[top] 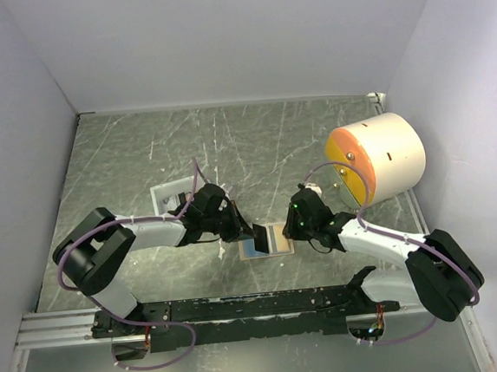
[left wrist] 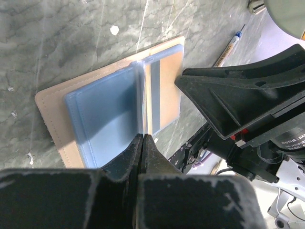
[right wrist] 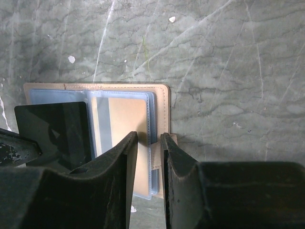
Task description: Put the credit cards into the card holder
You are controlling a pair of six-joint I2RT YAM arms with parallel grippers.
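Note:
The tan card holder (top: 276,249) lies open on the table, showing blue-tinted plastic sleeves (left wrist: 102,109). An orange card with a grey stripe (right wrist: 126,129) sits in the right sleeve and also shows in the left wrist view (left wrist: 169,86). My left gripper (top: 251,232) is shut on a black card (top: 261,234), held on edge over the holder's fold. That card shows edge-on in the left wrist view (left wrist: 142,105) and flat in the right wrist view (right wrist: 52,131). My right gripper (top: 297,225) hovers at the holder's right edge (right wrist: 164,102), its jaws a narrow gap apart and holding nothing.
A white tray (top: 173,195) lies behind the left arm. A large cream cylinder with an orange and yellow face (top: 377,157) stands at the back right. A thin pen (left wrist: 228,47) lies on the table beyond the holder. Grey walls close in on three sides.

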